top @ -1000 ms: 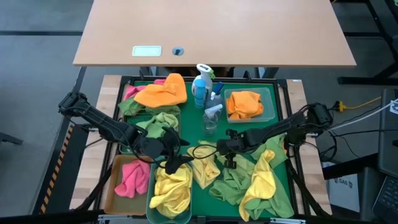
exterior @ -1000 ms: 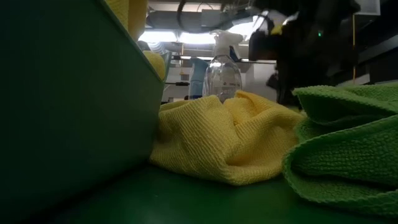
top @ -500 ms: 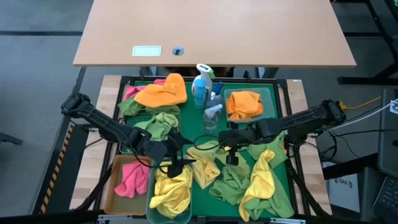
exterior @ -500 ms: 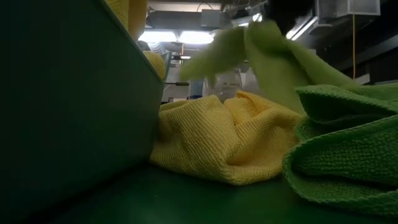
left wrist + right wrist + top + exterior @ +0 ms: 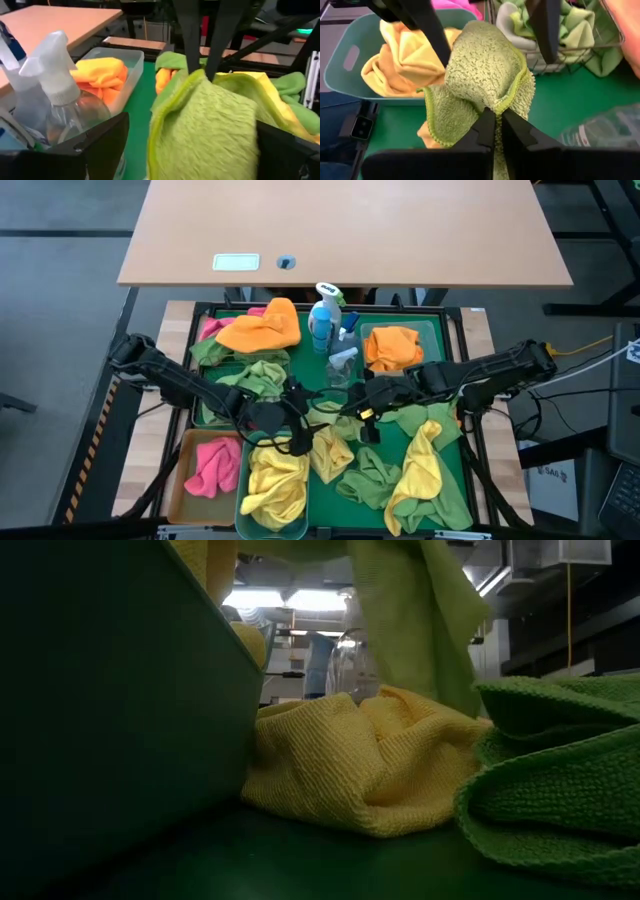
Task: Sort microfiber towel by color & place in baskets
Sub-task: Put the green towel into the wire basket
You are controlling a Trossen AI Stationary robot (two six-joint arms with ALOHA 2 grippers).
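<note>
The right gripper [image 5: 494, 125] has its jaws clenched on a green towel [image 5: 480, 75], holding it up over the middle of the green tray [image 5: 440, 470]. The left gripper [image 5: 290, 420] waits just beside it, jaws spread wide, near the wire basket [image 5: 205, 415].

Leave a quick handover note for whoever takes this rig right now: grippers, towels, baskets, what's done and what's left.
Right gripper: shut on a green towel, lifted mid-tray.
Left gripper: open, fingers either side of that towel.
Done: yellow towels in the teal basket, pink in the amber basket, orange in the clear basket, green in the wire basket.
Left: green, yellow, orange and pink towels loose on the green tray.
</note>
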